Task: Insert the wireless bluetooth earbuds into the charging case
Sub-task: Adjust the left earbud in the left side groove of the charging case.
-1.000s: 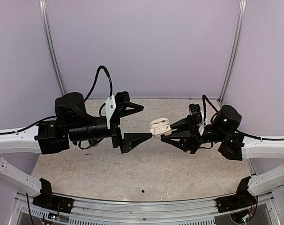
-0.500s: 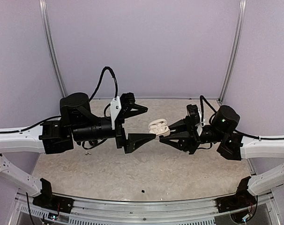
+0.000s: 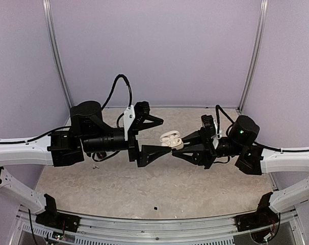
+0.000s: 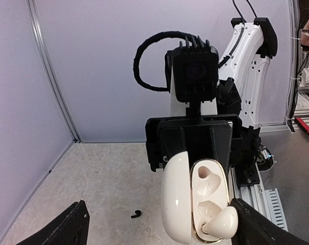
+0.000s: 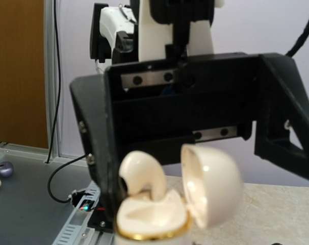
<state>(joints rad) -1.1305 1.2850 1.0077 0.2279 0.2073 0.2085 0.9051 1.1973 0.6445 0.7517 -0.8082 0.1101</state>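
Holding the glossy white charging case [image 4: 218, 194] aloft, hinged lid [image 4: 175, 199] swung wide, the right gripper [image 3: 179, 148] clamps its shell so the moulded sockets face the other arm; the left gripper [image 3: 165, 134] is spread wide, one black fingertip [image 4: 256, 229] just beside a smooth white earbud [image 4: 221, 224] half-seated in the lower socket, seemingly to nudge it home. The upper socket [image 4: 204, 176] is bare.
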